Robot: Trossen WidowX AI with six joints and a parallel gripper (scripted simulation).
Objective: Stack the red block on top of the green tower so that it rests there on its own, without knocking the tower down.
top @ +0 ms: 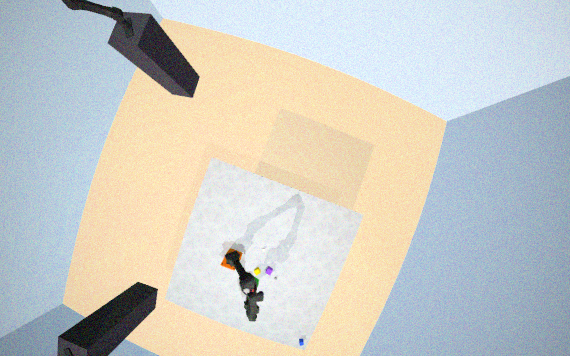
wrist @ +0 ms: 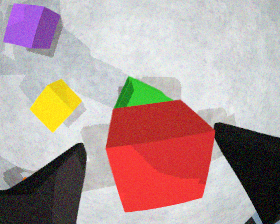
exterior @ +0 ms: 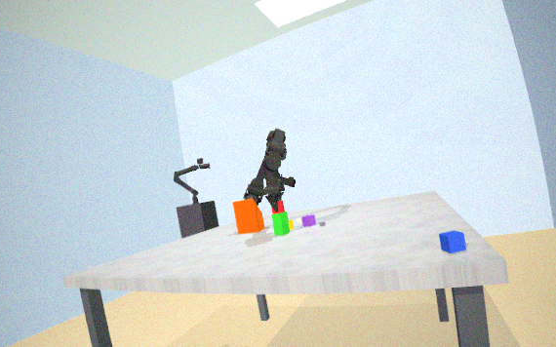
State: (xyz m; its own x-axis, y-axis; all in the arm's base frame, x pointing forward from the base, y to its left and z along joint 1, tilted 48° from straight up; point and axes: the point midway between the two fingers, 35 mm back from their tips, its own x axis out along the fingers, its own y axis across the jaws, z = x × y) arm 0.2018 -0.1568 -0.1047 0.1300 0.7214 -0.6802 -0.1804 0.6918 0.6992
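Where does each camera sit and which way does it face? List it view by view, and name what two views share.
Top: high overhead, looking down on the table; the arm shows whole.
Exterior: low beside the table, looking up across it; the arm stands over the green tower.
Wrist: on the arm, facing down; both fingers of the open gripper flank the red block.
Shared: exterior and wrist both show the yellow block and purple block.
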